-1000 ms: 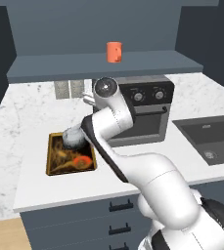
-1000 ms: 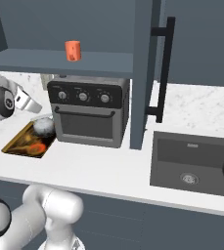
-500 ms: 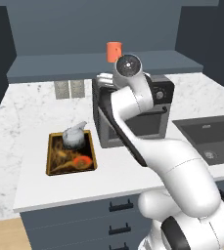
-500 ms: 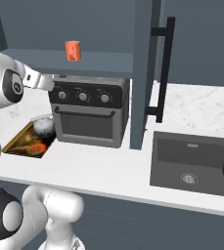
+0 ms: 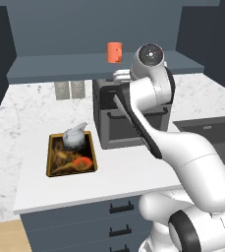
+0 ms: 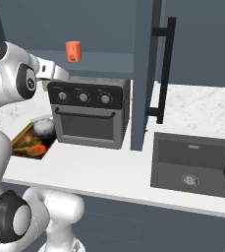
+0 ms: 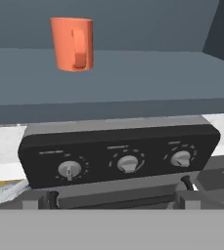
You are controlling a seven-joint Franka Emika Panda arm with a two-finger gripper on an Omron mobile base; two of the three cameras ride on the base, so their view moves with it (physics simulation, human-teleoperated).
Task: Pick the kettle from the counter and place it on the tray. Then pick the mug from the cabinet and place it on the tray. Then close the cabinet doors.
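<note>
My fingers stood spread, empty | mug at 11 o'clock on cabinet shelf | kettle sat on tray

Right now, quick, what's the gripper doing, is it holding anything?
Gripper: jaws open, holding nothing, in front of the oven's knobs and below the mug on the cabinet shelf.
</note>
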